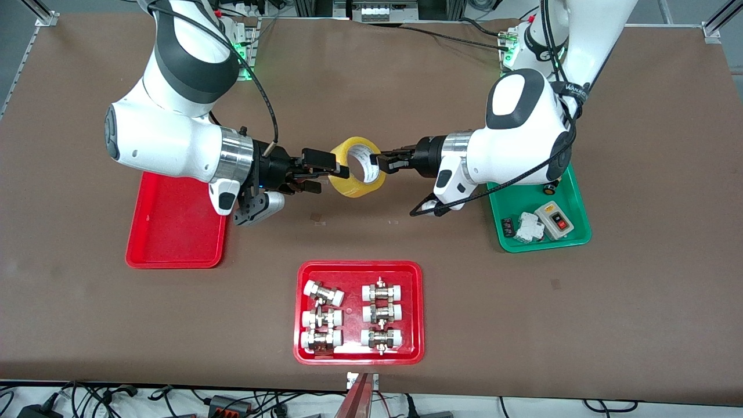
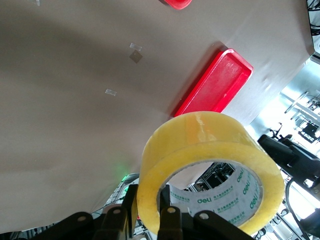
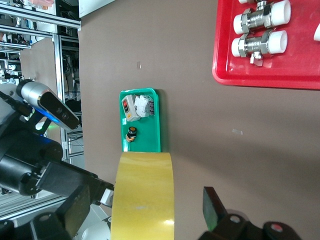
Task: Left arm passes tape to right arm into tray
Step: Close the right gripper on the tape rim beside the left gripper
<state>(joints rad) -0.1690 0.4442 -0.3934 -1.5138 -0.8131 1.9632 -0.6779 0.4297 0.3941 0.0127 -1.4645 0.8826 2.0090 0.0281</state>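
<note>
The tape (image 1: 356, 167) hangs in the air over the bare middle of the bench (image 1: 406, 87), pinched by the left tool (image 1: 383, 161), whose fingers are pressed together on the roll's wall, one inside the white core and one on the yellow outside. The right tool (image 1: 326, 172) has its fingers spread wide, straddling the roll's width from the other edge; in the right wrist view the yellow band (image 3: 142, 195) sits between the two black fingers (image 3: 215, 205) with a gap showing on at least one side, so it does not look to be gripping yet. The main risk is timing: if the left tool lets go before the right one has closed firmly, the roll would drop to the bench and, being a ring, could roll away toward the tray of fittings (image 1: 305, 348). A second risk is a poor bite; the tape's face is smooth and glossy, and fingers closing off-centre or only on the rim could let it twist or slip out during the carry. If both tools pull while both hold it, the roll may be wrenched askew. The plain red tray (image 1: 174, 255) lies under and beside the right arm (image 1: 168, 133), so the swing back must be tidy, or the roll could catch the raised rim and land outside.
</note>
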